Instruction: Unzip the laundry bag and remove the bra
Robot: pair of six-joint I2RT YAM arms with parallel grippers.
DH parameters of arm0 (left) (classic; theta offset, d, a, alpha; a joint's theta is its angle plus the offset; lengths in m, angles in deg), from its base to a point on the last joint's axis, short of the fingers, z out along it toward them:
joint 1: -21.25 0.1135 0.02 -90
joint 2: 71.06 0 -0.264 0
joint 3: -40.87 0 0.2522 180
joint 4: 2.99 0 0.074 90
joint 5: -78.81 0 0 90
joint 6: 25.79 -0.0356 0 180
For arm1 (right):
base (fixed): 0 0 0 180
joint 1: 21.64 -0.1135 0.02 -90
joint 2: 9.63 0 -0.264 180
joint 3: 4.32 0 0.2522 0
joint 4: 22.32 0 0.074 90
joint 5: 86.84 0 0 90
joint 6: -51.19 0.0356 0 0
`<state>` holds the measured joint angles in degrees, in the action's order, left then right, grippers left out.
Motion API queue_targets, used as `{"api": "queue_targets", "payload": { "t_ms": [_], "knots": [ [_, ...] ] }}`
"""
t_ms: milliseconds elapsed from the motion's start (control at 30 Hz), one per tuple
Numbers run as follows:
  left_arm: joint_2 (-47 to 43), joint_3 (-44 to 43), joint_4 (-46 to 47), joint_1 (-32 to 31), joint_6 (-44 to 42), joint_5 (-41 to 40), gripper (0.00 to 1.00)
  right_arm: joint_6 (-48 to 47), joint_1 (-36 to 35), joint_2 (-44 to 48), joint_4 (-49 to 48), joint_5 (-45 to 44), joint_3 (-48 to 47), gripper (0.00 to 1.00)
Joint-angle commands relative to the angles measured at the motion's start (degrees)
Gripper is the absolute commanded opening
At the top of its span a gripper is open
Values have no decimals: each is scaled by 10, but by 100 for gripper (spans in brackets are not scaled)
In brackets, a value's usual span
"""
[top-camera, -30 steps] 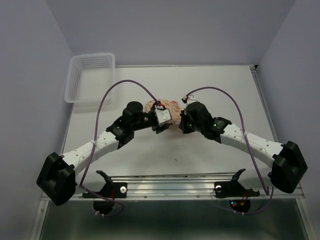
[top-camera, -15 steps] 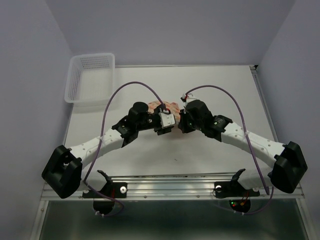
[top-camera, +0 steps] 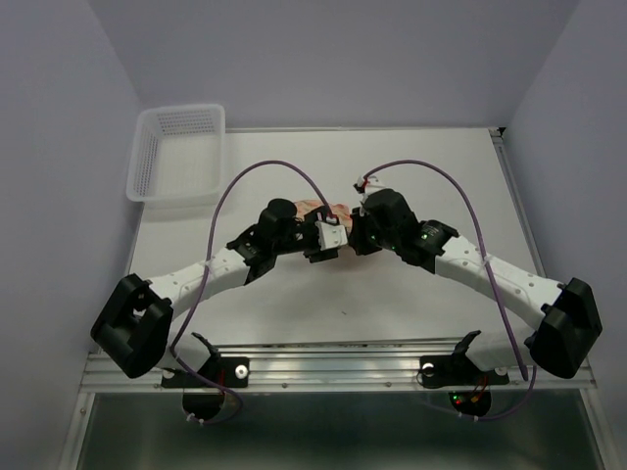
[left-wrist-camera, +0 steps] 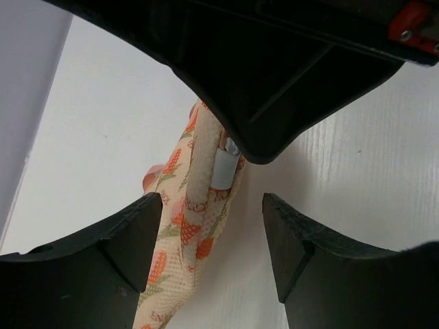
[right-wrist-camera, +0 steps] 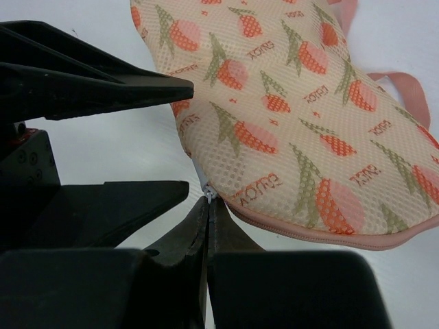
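A white table sits between pale lavender walls, with a metal rail along its near edge. At the far left corner stands a white plastic mesh basket, well apart from everything else. The left arm reaches in from the near left under a looping purple cable. The left gripper is released, jaws spread wide, and well above the tabletop. In its wrist view the near end of the laundry bag runs up between the two black fingers, close against the left one. The bag is at the middle of the table, towards the far side. From above only a strip of peach fabric shows past the two wrists that crowd over it. In the right wrist view the bag is held up at its edge, its orange print facing up. Its pink edging looks closed along the near side and its pink loop trails off to the far right. What it holds cannot be seen through the fabric. The right gripper is clenched, fingertips pressed together on the small silvery zipper pull at the bag's edge, just beside the left gripper's fingers. The right arm stretches back to the near right under its own purple cable
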<state>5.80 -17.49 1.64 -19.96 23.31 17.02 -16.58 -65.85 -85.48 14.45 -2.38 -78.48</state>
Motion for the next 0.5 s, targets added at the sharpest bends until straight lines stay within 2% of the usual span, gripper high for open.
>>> {"api": "queue_targets", "payload": {
  "t_ms": [0,67,467],
  "knots": [
    [11,-30,39,-4,-15,-1,70,-6,5,-3,-5,6,-32,1],
    [16,-31,42,-4,-16,2,66,-7,5,-4,-4,11,-36,1],
    [34,-29,72,-4,2,-3,61,-10,5,-3,-5,25,-41,1]
  ]
}}
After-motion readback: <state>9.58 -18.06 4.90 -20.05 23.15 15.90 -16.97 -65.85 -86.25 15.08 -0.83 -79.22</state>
